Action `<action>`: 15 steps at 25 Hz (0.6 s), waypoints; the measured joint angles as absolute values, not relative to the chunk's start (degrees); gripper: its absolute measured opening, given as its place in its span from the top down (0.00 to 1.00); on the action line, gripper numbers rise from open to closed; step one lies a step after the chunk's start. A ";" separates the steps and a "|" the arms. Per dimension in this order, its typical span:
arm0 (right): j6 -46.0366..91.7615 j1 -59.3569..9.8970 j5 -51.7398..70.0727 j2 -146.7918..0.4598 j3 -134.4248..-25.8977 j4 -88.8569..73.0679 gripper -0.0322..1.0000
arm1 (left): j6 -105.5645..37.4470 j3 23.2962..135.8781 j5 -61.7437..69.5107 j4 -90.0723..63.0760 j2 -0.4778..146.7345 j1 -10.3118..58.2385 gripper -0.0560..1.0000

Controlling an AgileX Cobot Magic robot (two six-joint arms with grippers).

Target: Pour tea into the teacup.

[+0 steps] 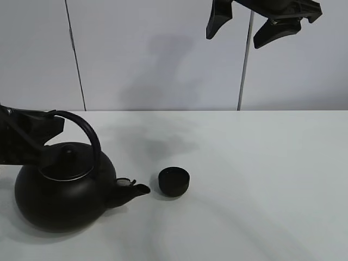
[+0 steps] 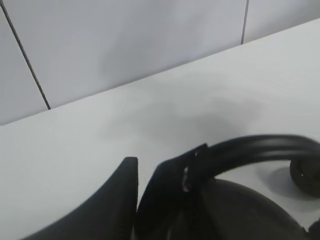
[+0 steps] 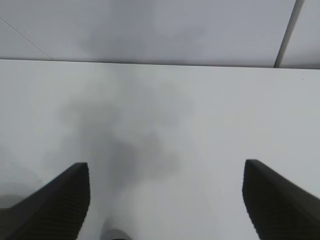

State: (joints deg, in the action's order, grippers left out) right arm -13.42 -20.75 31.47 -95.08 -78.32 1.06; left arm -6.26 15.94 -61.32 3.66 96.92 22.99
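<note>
The kettle (image 1: 62,190), large, round and black, sits on the white table (image 1: 261,179) at the left, its spout (image 1: 133,190) pointing right toward the teacup (image 1: 174,181). The teacup stands upright just beside the spout tip, not touching it; no liquid can be made out inside. The left gripper (image 1: 46,128) comes in from the left edge and is closed on the arched handle (image 1: 87,136) near its rear end; the left wrist view shows its fingers (image 2: 165,185) slightly apart at the handle (image 2: 265,147). The right gripper (image 1: 239,27) hangs high above the table, well apart from both vessels, its jaws spread wide and holding nothing; the right wrist view shows both fingers (image 3: 55,205) far apart over bare table.
</note>
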 joint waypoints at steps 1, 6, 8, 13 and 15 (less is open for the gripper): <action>-13.42 -20.75 31.47 -95.08 -78.32 1.06 0.41 | -6.12 15.61 -61.64 3.66 96.71 22.99 0.72; -13.42 -20.75 31.47 -95.08 -78.32 1.06 0.41 | -5.68 14.56 -63.07 3.26 96.11 22.99 0.65; -13.42 -20.75 31.47 -95.08 -78.32 1.06 0.41 | -5.62 14.18 -63.43 3.26 96.05 22.99 0.63; -13.42 -20.75 31.47 -95.08 -78.32 1.06 0.41 | -4.57 12.56 -64.72 3.26 95.91 22.99 0.60; -13.42 -20.75 31.47 -95.08 -78.32 1.06 0.41 | -3.84 11.74 -65.07 2.91 95.89 22.99 0.57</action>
State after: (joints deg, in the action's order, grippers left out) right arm -13.42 -20.75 31.47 -95.08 -78.32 1.06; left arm -3.84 11.74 -65.07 2.91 95.89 22.99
